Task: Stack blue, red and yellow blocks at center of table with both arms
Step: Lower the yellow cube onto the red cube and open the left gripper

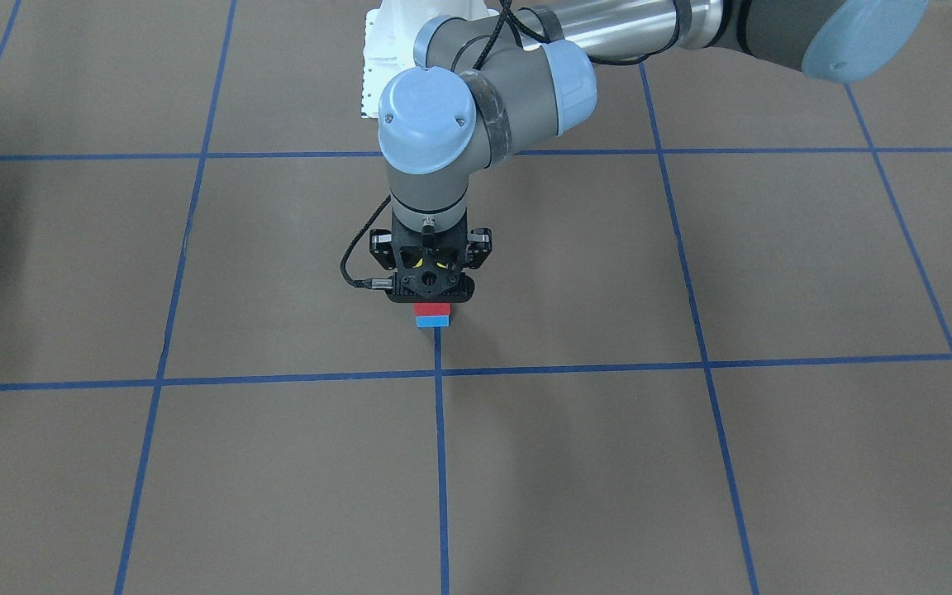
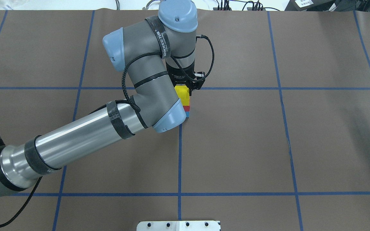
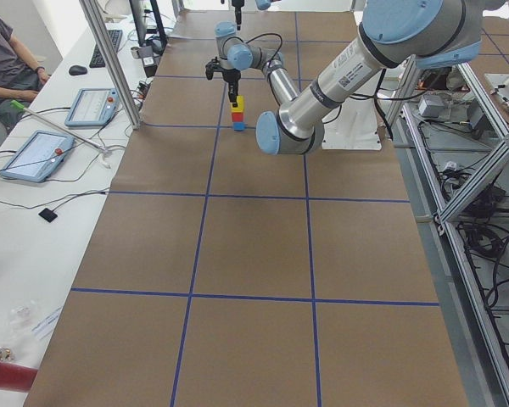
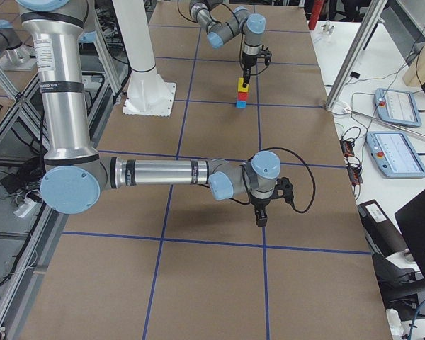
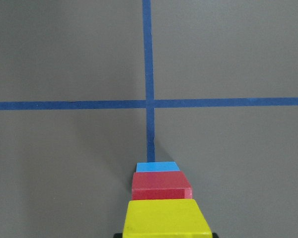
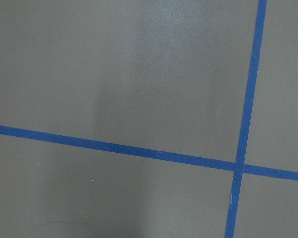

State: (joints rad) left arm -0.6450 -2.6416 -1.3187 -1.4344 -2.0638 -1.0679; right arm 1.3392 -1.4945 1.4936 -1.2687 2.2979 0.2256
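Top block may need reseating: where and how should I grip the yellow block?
Take the yellow block by its two flat upright sides, high up, coming straight down. It tops the red block and blue block, so a sideways approach risks pushing them over.

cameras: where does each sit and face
Front: across the table, steeply down; left gripper over the stack.
Overhead: from behind, down; left arm.
Exterior left: left end; left arm near.
Exterior right: right end; right gripper near.
Left wrist: down past the yellow block.
Right wrist: down at tape.
Shared: all but right wrist show the stack.
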